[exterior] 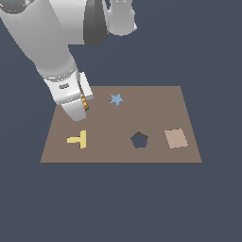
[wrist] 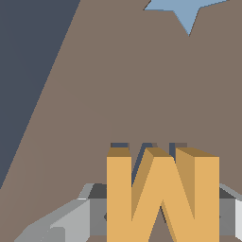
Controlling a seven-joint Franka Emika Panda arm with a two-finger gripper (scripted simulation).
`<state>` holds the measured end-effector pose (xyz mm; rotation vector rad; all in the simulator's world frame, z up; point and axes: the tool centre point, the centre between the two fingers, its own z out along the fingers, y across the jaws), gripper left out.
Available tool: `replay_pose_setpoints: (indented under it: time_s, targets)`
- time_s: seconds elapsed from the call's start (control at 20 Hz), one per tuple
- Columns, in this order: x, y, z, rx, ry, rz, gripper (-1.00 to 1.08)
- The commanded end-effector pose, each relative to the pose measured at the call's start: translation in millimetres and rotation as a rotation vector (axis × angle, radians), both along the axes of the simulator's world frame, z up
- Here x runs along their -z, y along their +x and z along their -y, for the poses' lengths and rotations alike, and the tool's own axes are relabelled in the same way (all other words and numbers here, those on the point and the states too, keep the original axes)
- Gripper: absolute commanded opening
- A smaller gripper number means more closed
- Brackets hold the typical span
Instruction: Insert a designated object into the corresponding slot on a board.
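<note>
Gripping the M block (wrist: 163, 198) between both fingers (wrist: 71, 222) of the gripper (exterior: 80, 106), jaws clamped on its sides, low over the board (exterior: 156, 113) near its far-left corner, star (exterior: 116, 99) beside.

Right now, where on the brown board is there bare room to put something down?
Bare board lies between the blue star and the tan square. It is crowded near the yellow T, where the pincer holds the M block.

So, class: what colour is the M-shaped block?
Orange-yellow; the M-shaped block shows best in the wrist view.
</note>
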<state>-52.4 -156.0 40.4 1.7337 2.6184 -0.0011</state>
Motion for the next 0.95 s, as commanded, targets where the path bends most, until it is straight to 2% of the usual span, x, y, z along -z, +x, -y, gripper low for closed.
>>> replay_pose_setpoints:
  time_s: [0.0, 0.4, 0.45, 0.9]
  targets:
    - [0, 0, -1, -0.001, 0.0, 0.0, -1.0]
    - [10, 0, 0, 0.0, 0.0, 0.0, -1.0]
    - [10, 0, 0, 0.0, 0.0, 0.0, 1.0]
    - [10, 0, 0, 0.0, 0.0, 0.0, 1.0]
